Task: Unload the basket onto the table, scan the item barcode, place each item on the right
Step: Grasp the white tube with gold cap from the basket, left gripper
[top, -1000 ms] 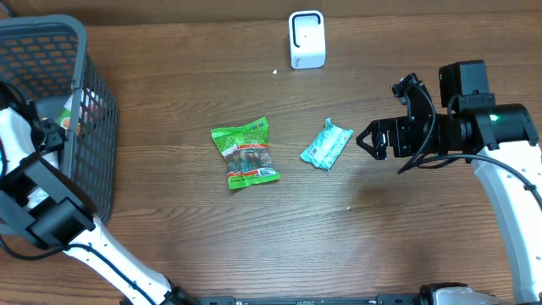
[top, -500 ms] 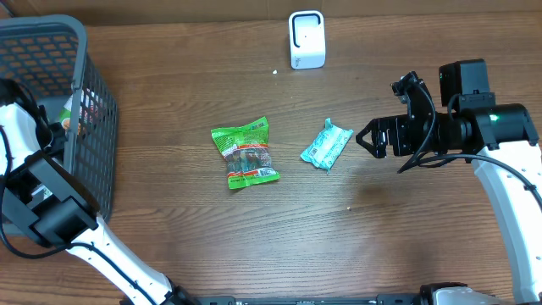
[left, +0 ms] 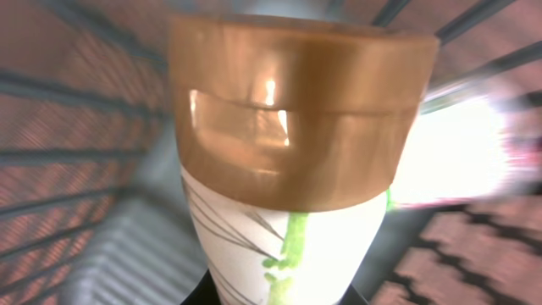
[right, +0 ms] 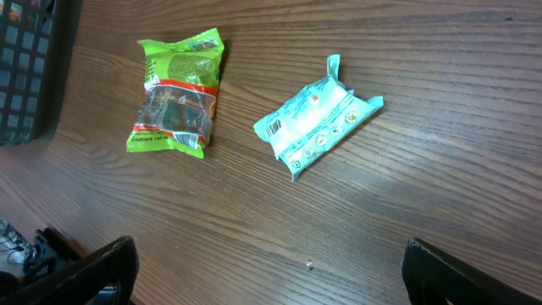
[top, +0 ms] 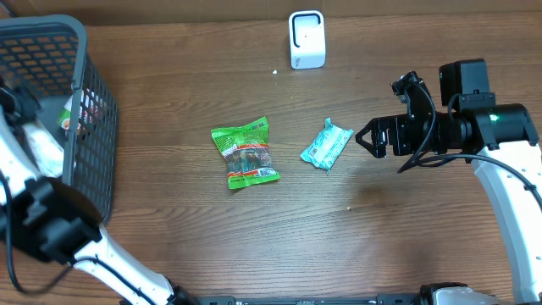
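In the left wrist view a white squeeze tube with a green stripe and a glossy copper cap [left: 296, 110] fills the frame. My left gripper [left: 284, 298] is shut on its lower body above the grey basket [top: 51, 34]; only the dark finger edges show at the bottom. Overhead, the left arm [top: 38, 148] lifts up out of that basket. The white scanner [top: 306, 39] stands at the table's back edge. My right gripper [top: 366, 138] hovers open and holds nothing, just right of a teal packet [top: 327, 144].
A green snack packet [top: 246, 152] lies mid-table, left of the teal packet; both also show in the right wrist view, green packet [right: 176, 91] and teal packet [right: 315, 127]. More items [top: 74, 114] lie in the basket. The right arm [top: 500, 169] occupies the right side.
My left gripper has closed on the tube, and the left arm has risen out of the basket. The right arm and both packets have not moved.
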`<state>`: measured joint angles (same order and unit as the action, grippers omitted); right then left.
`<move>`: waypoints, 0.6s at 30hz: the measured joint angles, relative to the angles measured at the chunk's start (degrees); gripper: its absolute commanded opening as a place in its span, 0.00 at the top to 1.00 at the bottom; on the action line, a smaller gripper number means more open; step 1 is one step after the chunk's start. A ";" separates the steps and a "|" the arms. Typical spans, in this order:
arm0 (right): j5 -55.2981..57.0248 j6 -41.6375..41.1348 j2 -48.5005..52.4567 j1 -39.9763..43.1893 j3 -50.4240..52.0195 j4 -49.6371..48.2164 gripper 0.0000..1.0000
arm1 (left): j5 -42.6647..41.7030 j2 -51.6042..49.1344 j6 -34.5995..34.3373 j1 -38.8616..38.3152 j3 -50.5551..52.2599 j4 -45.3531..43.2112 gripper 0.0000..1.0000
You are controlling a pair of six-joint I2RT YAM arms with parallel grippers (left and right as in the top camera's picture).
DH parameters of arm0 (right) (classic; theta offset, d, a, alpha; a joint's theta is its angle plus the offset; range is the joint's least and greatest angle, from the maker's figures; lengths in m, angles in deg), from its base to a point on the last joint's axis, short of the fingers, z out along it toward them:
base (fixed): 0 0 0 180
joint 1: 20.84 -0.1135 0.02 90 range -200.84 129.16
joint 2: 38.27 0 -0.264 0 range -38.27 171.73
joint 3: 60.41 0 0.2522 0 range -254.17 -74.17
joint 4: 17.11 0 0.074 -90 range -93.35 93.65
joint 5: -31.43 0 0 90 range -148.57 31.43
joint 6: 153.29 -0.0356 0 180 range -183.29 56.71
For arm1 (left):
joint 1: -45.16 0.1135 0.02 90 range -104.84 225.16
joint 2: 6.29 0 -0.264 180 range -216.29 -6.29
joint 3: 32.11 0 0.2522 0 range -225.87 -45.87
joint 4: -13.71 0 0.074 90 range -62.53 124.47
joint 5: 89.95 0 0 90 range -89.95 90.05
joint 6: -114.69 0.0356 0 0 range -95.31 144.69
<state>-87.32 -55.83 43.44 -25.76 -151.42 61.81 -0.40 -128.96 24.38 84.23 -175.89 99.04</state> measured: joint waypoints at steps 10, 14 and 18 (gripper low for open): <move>-1.29 0.00 0.00 0.00 0.00 0.02 0.00 | -11.06 24.83 -3.21 -2.01 -7.06 3.58 0.92; -1.46 0.00 0.02 0.02 0.00 0.00 0.00 | -12.90 30.25 -3.19 -8.57 -7.37 8.07 0.96; -1.46 0.02 0.00 0.00 0.00 0.26 0.00 | -13.46 30.38 -3.19 -17.05 -7.39 13.35 0.96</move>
<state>-88.78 -55.80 43.44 -25.76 -151.42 62.08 -13.87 -98.58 21.19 67.18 -183.27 112.39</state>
